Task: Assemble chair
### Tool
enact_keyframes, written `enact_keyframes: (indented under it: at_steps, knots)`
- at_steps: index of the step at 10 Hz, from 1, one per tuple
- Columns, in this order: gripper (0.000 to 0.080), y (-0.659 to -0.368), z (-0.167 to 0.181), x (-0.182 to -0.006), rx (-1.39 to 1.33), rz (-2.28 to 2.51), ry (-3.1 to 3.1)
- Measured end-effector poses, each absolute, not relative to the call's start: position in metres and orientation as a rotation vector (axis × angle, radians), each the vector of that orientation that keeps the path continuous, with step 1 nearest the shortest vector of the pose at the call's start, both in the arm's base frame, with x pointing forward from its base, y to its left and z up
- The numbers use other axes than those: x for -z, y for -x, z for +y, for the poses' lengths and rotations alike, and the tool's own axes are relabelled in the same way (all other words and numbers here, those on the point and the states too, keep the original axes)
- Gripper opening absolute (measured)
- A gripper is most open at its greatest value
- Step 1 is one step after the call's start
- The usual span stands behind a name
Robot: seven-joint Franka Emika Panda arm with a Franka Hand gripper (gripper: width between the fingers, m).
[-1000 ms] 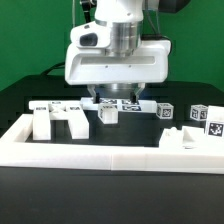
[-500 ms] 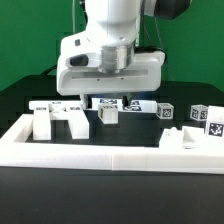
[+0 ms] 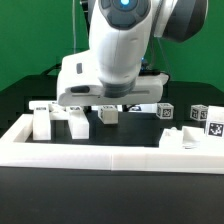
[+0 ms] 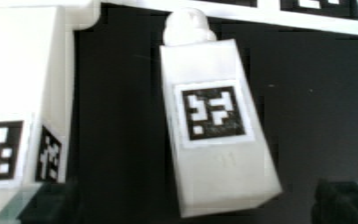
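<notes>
- White moulded plastic fills the wrist view: a long white plastic leg piece, flat-faced, with a rounded peg at one end and a black-and-white square tag on top. It lies tilted on the matt black table, directly beneath the camera.
- The claw stands wide and holds nothing. Its dark fingertips flank the leg's blunt end without touching it.
- Just beside the leg, across a narrow strip of table, lies a flat white tagged slab. The two look apart along all we can see.
- We judge the leg sits askew to the jaws, so closing now could pinch a corner and spin it. The plastic looks hard and smooth, so a shallow grip might slip. With so little room, one finger could also land on the slab and shove it.
- In the exterior view the glossy white robot arm leans over the row of parts and hides the claw.
- Taking the wrist housing there as the clock's centre:
  - a blocky white upright part stands at eight o'clock;
  - a small white block sits at six;
  - a tagged white cube sits at four;
  - a tagged white strip peeps out at five, and we cannot tell whether it is the same leg.
- The long white border rail runs across the front, at six o'clock.
</notes>
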State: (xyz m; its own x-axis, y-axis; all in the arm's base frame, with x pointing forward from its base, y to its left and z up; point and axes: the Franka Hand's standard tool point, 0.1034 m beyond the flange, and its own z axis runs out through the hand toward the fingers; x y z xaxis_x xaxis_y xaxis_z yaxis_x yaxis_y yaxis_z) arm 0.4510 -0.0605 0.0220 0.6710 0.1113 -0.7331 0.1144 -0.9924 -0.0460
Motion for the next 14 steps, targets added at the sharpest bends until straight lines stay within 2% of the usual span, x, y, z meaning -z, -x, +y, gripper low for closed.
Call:
enact_keyframes:
  at_steps: [1, 2, 10, 11, 12, 13, 14]
  knots:
    - [0.0648, -0.442, -0.061, -0.023, 1.379, 0.173, -2.795]
    - [0.0648, -0.449, -0.058, -0.014, 1.334, 0.158, -2.795]
    - [0.0648, -0.438, -0.049, -0.006, 1.351, 0.191, -2.793]
    - [0.0601, -0.437, -0.051, -0.006, 1.353, 0.183, -2.794]
    - [0.0601, -0.437, -0.052, -0.006, 1.354, 0.18, -2.795]
    - [0.0427, -0.437, -0.052, -0.006, 1.354, 0.179, -2.795]
    - [0.0427, -0.437, -0.051, -0.006, 1.353, 0.179, -2.794]
